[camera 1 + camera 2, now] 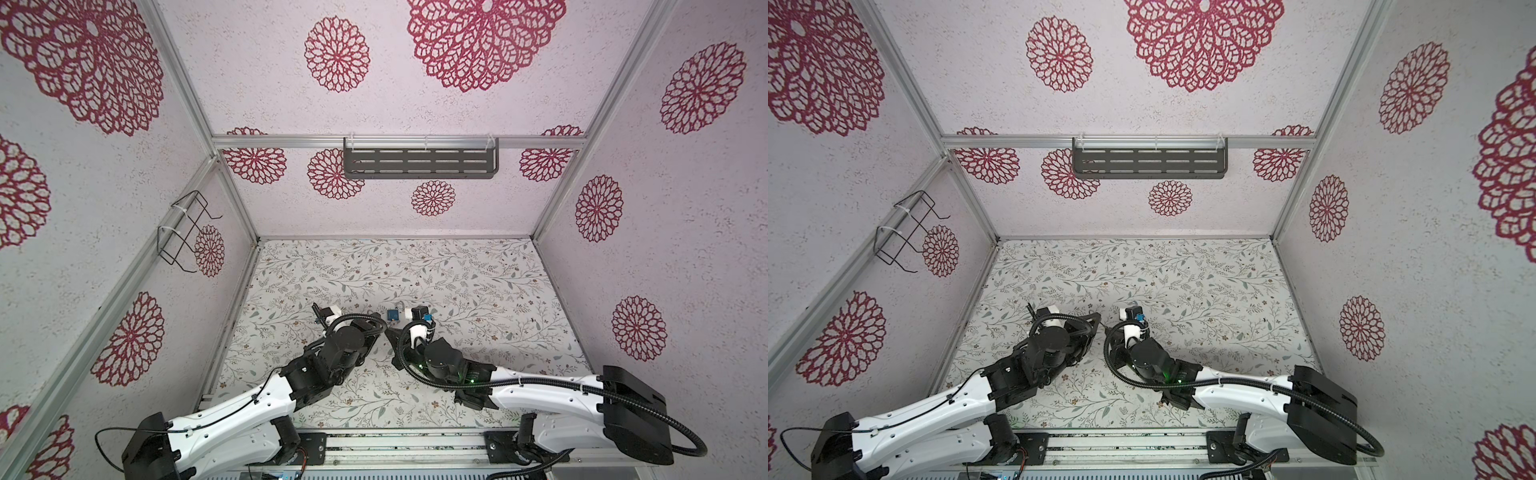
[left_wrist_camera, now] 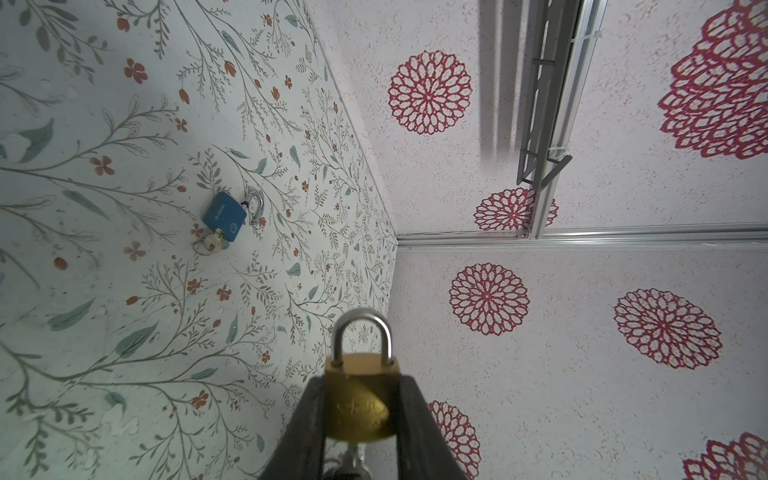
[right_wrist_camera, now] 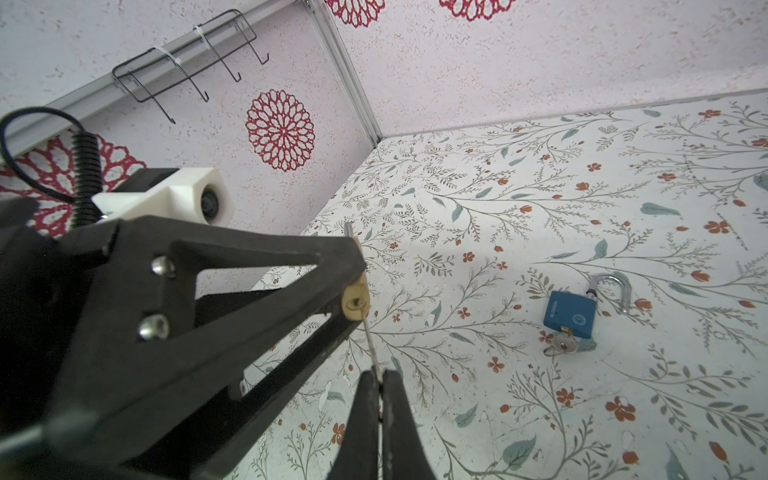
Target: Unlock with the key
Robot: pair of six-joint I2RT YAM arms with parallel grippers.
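In a top view, left gripper (image 1: 379,326) and right gripper (image 1: 390,334) meet mid-frame, with the blue padlock (image 1: 392,314) just above them.

Left wrist view: the jaws are part-spread and clamp the brass padlock (image 2: 359,409) at bottom centre, its shackle closed.

Right wrist view: the jaws are pressed together on the key (image 3: 371,345), whose tip is at the brass padlock's keyhole. The blue padlock lies right of centre, shackle open.

L arm (image 1: 232,415), R arm (image 1: 540,395) raised, tips close together; L jaws clamped part-way, R jaws tight.
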